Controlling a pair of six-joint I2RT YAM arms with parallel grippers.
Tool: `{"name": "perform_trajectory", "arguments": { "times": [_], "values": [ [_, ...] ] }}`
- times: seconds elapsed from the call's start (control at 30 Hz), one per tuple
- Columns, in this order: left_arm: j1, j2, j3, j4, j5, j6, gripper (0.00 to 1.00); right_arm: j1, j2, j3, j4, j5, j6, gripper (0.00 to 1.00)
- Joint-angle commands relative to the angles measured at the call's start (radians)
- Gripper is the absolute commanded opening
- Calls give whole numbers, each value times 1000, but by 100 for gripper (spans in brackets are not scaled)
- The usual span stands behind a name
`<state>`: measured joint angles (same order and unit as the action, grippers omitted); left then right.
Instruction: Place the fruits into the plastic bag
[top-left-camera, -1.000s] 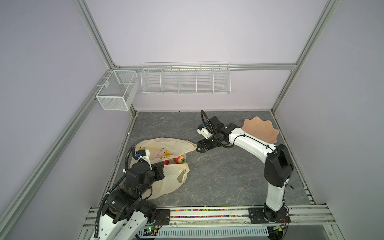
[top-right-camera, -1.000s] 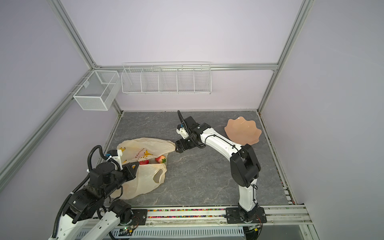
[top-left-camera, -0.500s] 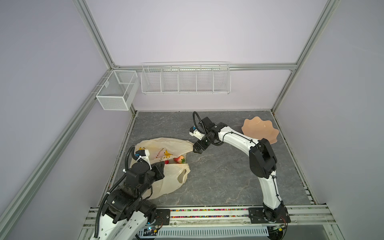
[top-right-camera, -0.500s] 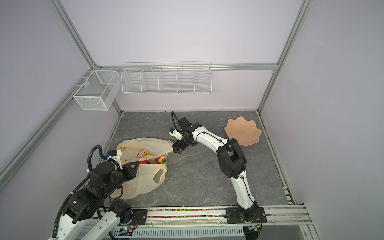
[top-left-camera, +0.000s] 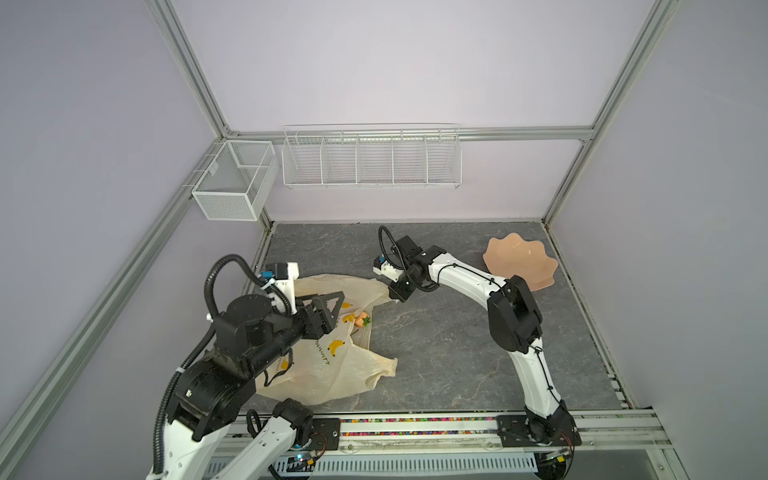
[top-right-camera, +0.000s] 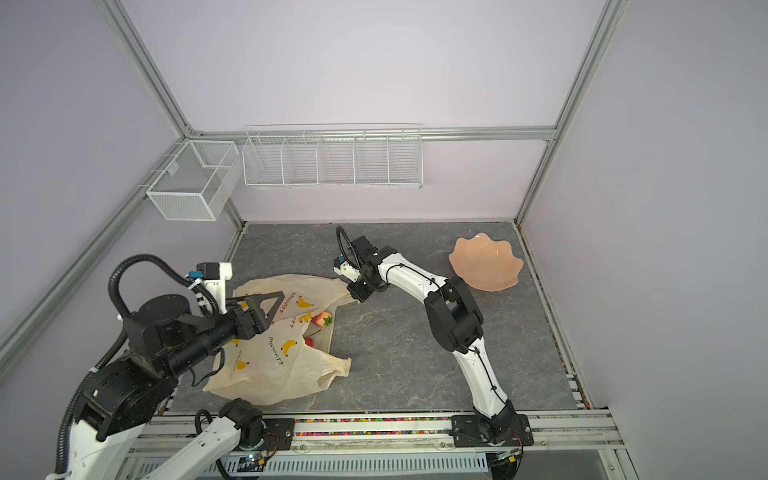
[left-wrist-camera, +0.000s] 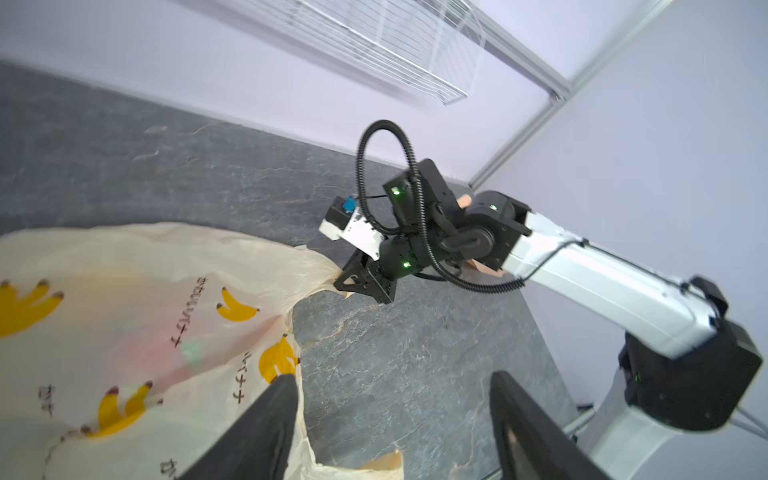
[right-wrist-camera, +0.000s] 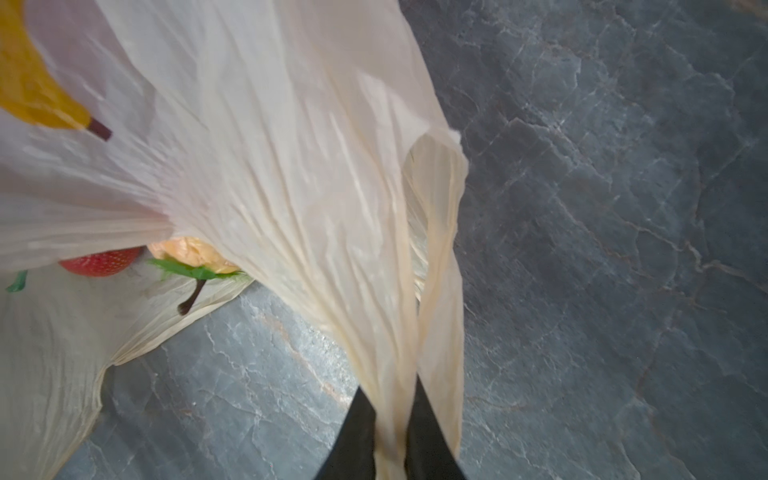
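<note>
Strawberry (top-right-camera: 321, 319) in bag (top-right-camera: 282, 374), bowl (top-right-camera: 486, 266) right

Peach scalloped bowl (top-left-camera: 524, 259) sitting upright on grey veined table (top-left-camera: 449, 357) near far right corner in both top views, part of its near rim being hidden; white wire rack (top-left-camera: 371, 160) hanging on back wall (top-left-camera: 374, 62), dividers splitting it into five bays; white mesh basket (top-left-camera: 232, 183) hanging just beside rack at left corner, on side rail (top-left-camera: 124, 282); aluminium posts (top-left-camera: 619, 79) framing lilac walls; front rail (top-left-camera: 415, 432) running along table's near edge, multicoloured strip (top-left-camera: 415, 420) lying along it; rack (left-wrist-camera: 399, 45) showing blurred in left wrist view; table (right-wrist-camera: 602, 208) showing in right wrist view
</note>
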<state>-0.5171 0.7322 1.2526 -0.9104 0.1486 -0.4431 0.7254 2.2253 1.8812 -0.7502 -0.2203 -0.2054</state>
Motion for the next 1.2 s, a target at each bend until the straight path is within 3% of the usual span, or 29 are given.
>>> {"name": "perform_trajectory", "arguments": {
  "times": [0.0, 0.17, 0.4, 0.8, 1.17],
  "values": [
    [-1, 148, 66, -143, 213, 215, 86, 3, -17, 25, -36, -24, 0, 15],
    [-108, 285, 84, -256, 196, 363, 88, 2, -11, 42, -53, -24, 4, 15],
    [-277, 417, 15, -249, 153, 429, 89, 1, -1, 60, -67, -35, 7, 15],
    [-422, 608, -35, -284, 68, 551, 89, 0, 11, 77, -87, -40, 8, 15],
    [-456, 700, -27, -304, 12, 586, 89, -9, 7, 69, -101, -37, 4, 15]
  ]
}}
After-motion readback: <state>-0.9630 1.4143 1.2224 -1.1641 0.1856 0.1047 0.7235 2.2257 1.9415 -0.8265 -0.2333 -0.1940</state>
